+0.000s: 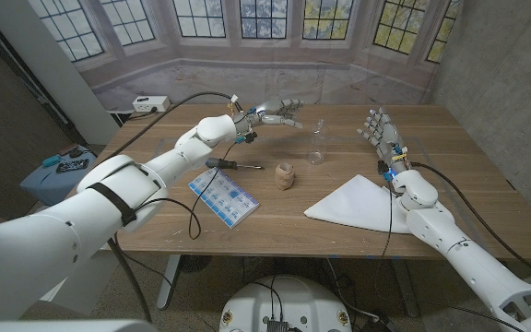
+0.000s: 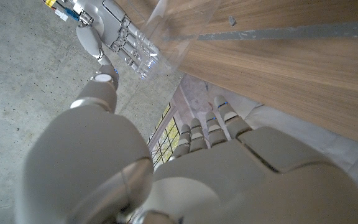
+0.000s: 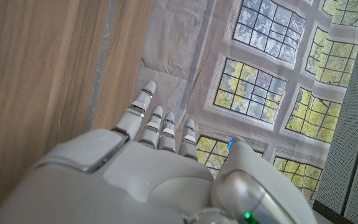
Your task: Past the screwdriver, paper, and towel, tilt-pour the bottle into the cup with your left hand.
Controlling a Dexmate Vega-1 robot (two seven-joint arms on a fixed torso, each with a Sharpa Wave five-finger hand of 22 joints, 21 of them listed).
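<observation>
While left hand hovers, bottle stands

Looks like a robotics test room dressed as a home. Across the top of the frame, a printed backdrop of bay windows, wrinkled and hung over bare concrete. At center, a wooden table strung with cables. At upper left, a power strip.

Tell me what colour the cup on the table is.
The cup is light brown, like wood or clay. It shows best in the head view.
</observation>
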